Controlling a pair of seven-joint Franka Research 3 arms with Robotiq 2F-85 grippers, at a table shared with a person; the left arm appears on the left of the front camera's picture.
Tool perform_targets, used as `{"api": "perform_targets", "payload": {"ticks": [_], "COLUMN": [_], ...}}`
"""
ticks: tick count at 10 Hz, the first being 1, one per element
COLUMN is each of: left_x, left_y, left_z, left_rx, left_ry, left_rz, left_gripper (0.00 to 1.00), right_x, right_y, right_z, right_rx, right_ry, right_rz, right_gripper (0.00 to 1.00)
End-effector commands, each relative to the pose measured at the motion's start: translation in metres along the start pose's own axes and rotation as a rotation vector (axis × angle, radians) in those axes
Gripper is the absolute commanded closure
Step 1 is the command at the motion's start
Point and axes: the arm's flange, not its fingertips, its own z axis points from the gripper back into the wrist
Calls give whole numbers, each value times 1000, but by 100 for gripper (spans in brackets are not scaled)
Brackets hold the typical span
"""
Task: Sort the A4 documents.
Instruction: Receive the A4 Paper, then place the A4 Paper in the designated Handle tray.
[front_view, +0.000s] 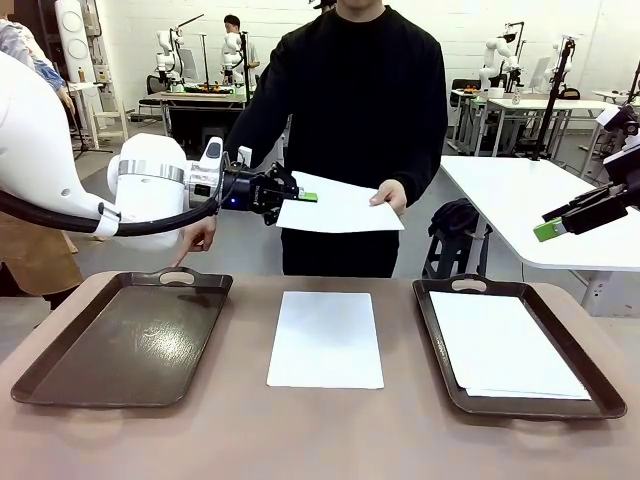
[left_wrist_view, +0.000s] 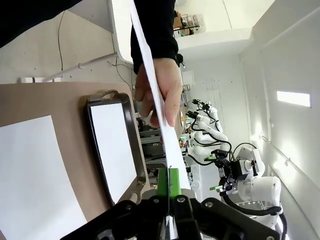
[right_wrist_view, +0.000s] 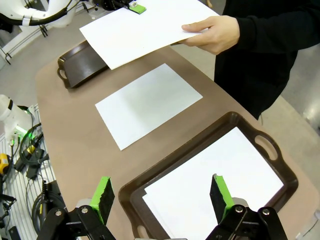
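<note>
The table (front_view: 320, 440) is the biggest thing I see: a brown matte top with rounded corners. Across it stands a person (front_view: 350, 100) in a black top, behind the middle of the far edge. Two dark brown trays lie flat on the table, glossy, with raised rims and cut-out handles. The left tray (front_view: 120, 345) and the right tray (front_view: 432, 330) sit well apart.

Between them the middle sheet (front_view: 326, 338) lies flat on the bare top, thin, white and rectangular. The tray sheets (front_view: 505, 345) lie in the right tray, white and stacked slightly askew, so a lower edge peeks out.

The held sheet (front_view: 340, 210) hangs roughly level in the air above the far edge of the table. The person's hand (front_view: 392, 195) pinches one side of it. My left claw (front_view: 303, 197) is clamped on the opposite side, its green pads pressed flat against the paper. The person's other hand (front_view: 197, 238) hangs low with a finger toward the left tray's far handle; I cannot tell whether it touches.

My right claw (front_view: 548, 230) hovers off to the right above the right tray, jaws spread wide and holding nothing.
</note>
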Motion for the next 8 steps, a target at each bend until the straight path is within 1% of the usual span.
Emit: {"api": "perform_targets", "payload": {"ticks": [1, 8], "left_x": [1, 1], "left_y": [0, 0], "left_z": [1, 1], "left_rx": [0, 0], "left_ry": [-3, -3], "left_rz": [-2, -2], "left_gripper": [100, 100], "right_x": [-2, -2], "right_y": [0, 0], "right_z": [-3, -3], "right_rx": [6, 6], "right_ry": [-25, -25], "right_rz": [-1, -1], "right_gripper": [0, 0]}}
